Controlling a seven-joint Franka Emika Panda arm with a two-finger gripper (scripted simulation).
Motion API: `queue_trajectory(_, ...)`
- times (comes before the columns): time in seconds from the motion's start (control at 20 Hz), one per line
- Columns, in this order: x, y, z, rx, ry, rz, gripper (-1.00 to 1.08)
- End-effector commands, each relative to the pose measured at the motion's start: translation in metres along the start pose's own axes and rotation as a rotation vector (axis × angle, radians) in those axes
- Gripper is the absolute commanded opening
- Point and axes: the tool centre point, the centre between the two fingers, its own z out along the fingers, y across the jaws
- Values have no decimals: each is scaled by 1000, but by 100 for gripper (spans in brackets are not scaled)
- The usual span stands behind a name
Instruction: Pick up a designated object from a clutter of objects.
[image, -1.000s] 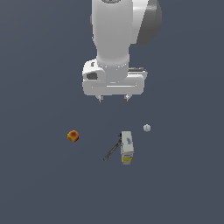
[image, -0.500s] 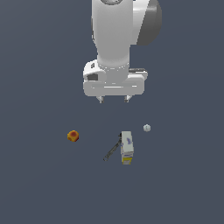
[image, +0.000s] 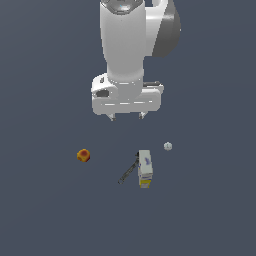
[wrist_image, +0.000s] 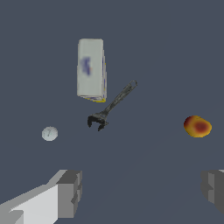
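Note:
The designated object, a small orange-yellow ball with a dark red patch (image: 83, 155), lies on the dark floor at the exterior view's left; it also shows in the wrist view (wrist_image: 197, 126). My gripper (image: 126, 117) hangs high above the floor, open and empty, its fingertips (wrist_image: 70, 192) wide apart. The ball lies below it and to the exterior view's left. The clutter holds a white oblong box with a yellow end (image: 145, 168) (wrist_image: 91, 69), a thin dark wrench-like stick (image: 128, 172) (wrist_image: 110, 107) and a tiny whitish ball (image: 168, 146) (wrist_image: 50, 133).
The stick lies right beside the box. The tiny whitish ball sits apart at the exterior view's right. The floor is a plain dark surface all around.
The gripper has shifted slightly toward the exterior view's left and a little lower. The objects have not moved.

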Motion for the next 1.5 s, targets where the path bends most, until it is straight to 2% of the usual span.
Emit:
queue_trajectory(0.0,2,6,4,-3,0,-29,100)
queue_trajectory(1.45,21,115,95,-34,-3,-596,100)
